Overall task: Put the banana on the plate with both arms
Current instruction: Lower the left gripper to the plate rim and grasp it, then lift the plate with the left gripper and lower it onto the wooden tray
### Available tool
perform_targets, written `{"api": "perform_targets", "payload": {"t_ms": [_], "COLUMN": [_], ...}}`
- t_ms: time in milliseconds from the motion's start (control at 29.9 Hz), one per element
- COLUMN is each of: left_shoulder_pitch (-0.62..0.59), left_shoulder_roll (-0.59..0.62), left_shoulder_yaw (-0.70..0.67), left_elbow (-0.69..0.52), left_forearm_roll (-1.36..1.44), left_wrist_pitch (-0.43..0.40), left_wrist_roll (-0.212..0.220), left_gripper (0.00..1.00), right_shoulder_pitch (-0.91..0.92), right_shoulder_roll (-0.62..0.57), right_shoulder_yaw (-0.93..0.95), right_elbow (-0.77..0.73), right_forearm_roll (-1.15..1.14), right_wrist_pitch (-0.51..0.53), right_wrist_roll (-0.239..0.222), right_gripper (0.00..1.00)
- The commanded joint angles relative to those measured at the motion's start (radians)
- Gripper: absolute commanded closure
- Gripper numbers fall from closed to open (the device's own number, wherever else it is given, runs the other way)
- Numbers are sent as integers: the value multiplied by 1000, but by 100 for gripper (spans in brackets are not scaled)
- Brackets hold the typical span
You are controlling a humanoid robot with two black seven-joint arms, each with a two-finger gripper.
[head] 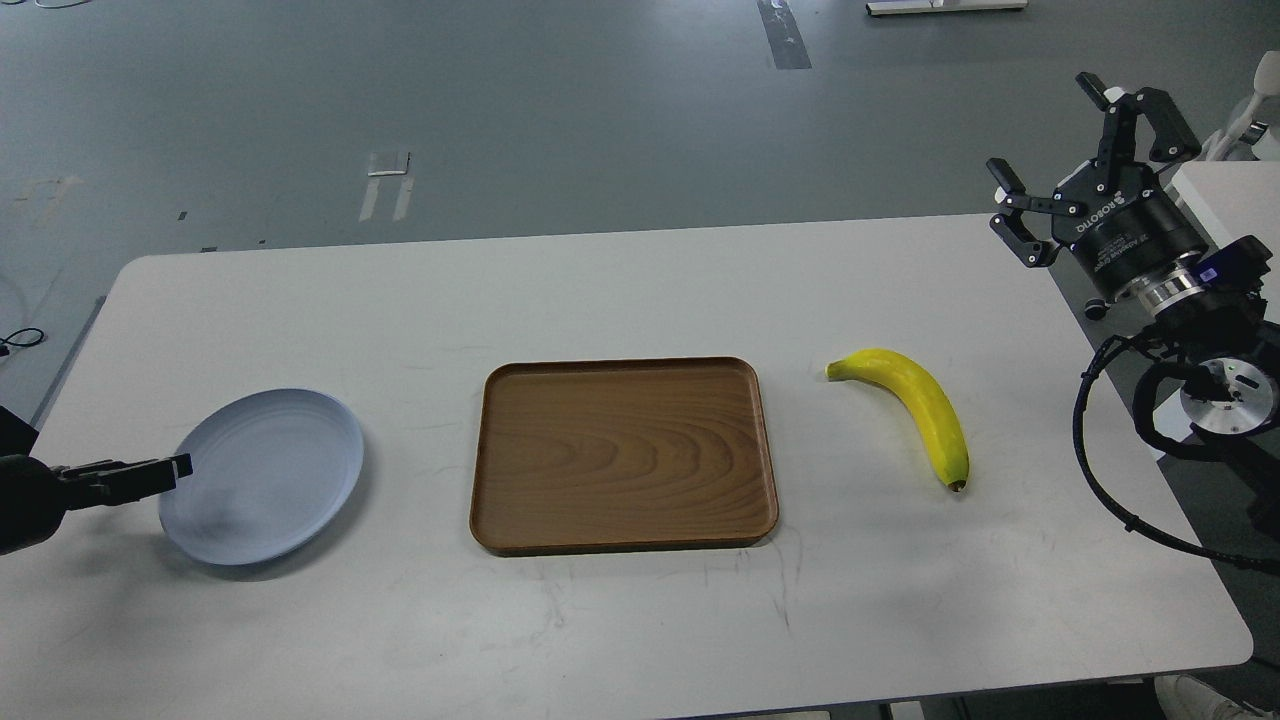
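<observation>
The yellow banana (920,408) lies on the white table (640,290) to the right of the tray, its dark tip toward the front. The pale blue-grey plate (270,470) lies at the front left with nothing on it. My left gripper (150,470) reaches in low from the left edge, its tip at the plate's left rim. It is seen thin and edge-on, so its fingers cannot be told apart. My right gripper (1070,150) is open and empty, raised off the table's far right corner, well away from the banana.
A rectangular brown wooden tray (622,452) with nothing in it lies mid-table between plate and banana. A second white table edge (1230,200) stands behind the right arm. Black cables (1100,480) loop from the right wrist over the table's right edge.
</observation>
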Motion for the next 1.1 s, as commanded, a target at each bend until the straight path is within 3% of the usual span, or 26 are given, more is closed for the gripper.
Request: {"api": "perform_targets", "payload": {"t_ms": [0, 100, 234, 568, 635, 702, 869, 1069], "left_shoulder_pitch": [10, 13, 13, 15, 15, 15, 15, 13], "left_shoulder_roll": [-21, -33, -38, -52, -52, -52, -52, -45], "left_shoulder_yaw": [0, 0, 0, 0, 0, 0, -2, -2], "left_elbow": [33, 38, 36, 38, 38, 38, 38, 38], "left_forearm_roll": [-2, -4, -4, -4, -4, -4, -4, -4], "left_wrist_pitch": [7, 10, 10, 9, 9, 9, 9, 9], "left_wrist_roll": [2, 2, 2, 2, 2, 4, 7, 11], "left_gripper": [5, 9, 23, 39, 48, 70, 100, 100], "right_shoulder_pitch": [0, 0, 0, -3, -3, -3, -3, -3], "right_shoulder_roll": [0, -3, -3, -5, -5, -5, -6, -10], "right_shoulder_yaw": [0, 0, 0, 0, 0, 0, 0, 0], "right_elbow": [0, 0, 0, 0, 0, 0, 0, 0], "right_forearm_roll": [0, 0, 0, 0, 0, 0, 0, 0], "right_wrist_pitch": [0, 0, 0, 0, 0, 0, 0, 0], "right_wrist_roll": [0, 0, 0, 0, 0, 0, 0, 0], "right_gripper": [0, 0, 0, 0, 0, 0, 0, 0]}}
